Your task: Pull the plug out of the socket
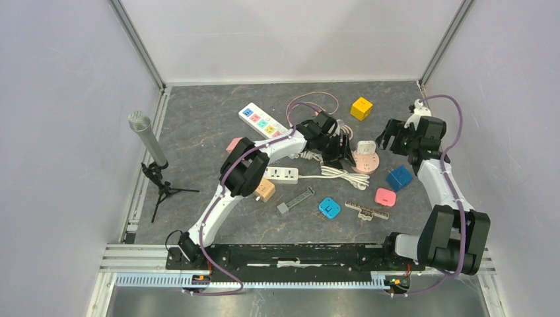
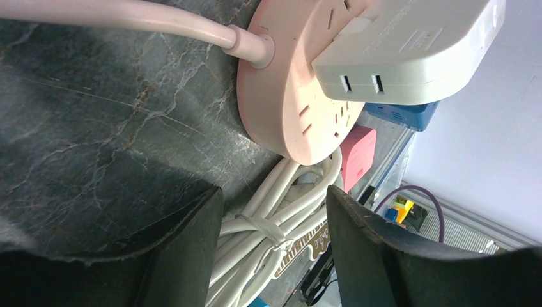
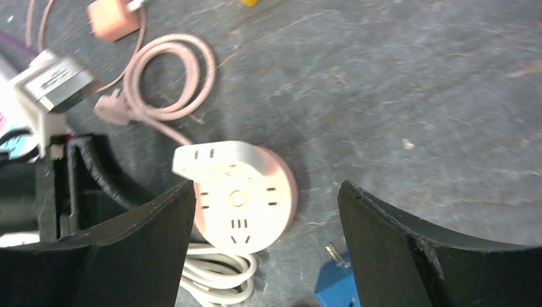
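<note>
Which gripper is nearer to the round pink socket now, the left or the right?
Left. The left gripper is close beside the round pink socket; the right gripper hovers farther away on its other side.

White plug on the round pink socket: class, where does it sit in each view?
Top external: white plug, right of centre.
Left wrist: white plug, top right.
Right wrist: white plug, left of centre.
Shared landmark: the round pink socket under it.

The top camera looked down from high behind the near edge, taking in the whole table (image 1: 198,132). The left wrist camera sat low, very close beside the round pink socket (image 2: 281,96). The right wrist camera viewed that same socket from above, farther off.
</note>
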You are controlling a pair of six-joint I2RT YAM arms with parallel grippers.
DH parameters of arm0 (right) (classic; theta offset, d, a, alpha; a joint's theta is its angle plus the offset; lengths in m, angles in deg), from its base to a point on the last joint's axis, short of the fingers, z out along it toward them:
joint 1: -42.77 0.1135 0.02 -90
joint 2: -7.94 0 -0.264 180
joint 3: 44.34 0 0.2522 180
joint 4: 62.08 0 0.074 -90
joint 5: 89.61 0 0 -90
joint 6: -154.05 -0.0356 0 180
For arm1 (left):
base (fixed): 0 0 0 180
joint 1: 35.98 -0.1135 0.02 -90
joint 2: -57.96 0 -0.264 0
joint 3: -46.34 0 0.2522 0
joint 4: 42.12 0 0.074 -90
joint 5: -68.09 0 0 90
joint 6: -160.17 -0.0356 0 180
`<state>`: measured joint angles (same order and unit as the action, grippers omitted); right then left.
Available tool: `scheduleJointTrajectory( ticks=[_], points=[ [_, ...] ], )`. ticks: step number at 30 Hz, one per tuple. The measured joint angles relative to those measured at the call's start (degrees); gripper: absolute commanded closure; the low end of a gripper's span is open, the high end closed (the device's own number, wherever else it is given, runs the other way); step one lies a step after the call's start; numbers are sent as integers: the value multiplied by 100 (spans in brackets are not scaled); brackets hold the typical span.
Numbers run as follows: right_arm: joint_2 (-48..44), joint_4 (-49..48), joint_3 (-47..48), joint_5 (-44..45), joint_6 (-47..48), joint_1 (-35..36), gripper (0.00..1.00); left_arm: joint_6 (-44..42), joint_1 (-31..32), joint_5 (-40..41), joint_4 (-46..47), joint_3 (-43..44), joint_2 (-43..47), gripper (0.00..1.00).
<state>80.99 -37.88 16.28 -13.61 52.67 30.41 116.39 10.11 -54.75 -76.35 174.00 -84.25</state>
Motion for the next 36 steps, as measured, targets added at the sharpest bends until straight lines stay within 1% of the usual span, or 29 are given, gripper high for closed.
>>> scheduleJointTrajectory(
  ticks=[5,8,11,15,19,24,29,31,32,33,34,36],
  points=[
    [125,-337,-306,-796,188,140,16,114,-17,-26,76,-55,2,34],
    [332,-529,-345,-1106,221,264,21,197,-26,-24,90,-72,2,35],
    [551,-866,-350,-1311,101,402,23,275,-26,-17,90,-74,2,35],
    [680,-1213,-350,-1307,-96,575,22,348,-26,17,85,-74,2,35],
    [785,-1298,-269,-1139,-142,684,24,415,-26,37,83,-74,2,35],
    [1137,-1228,-28,-1023,-131,728,31,476,-26,68,74,-74,2,36],
    [1239,-1047,-4,-938,-116,750,38,540,-26,85,74,-72,0,36],
    [1261,-896,59,-817,-120,767,38,562,-26,94,74,-72,-2,36],
    [1296,-796,129,-710,-122,780,39,584,-26,101,76,-72,-2,36],
    [1335,-684,216,-579,-122,793,36,601,-26,109,76,-72,-2,36],
    [1390,-529,341,-411,-133,815,32,614,-26,114,76,-72,-2,36],
    [1510,-295,592,-87,-166,844,19,638,-26,125,76,-72,-2,36]
  ],
)
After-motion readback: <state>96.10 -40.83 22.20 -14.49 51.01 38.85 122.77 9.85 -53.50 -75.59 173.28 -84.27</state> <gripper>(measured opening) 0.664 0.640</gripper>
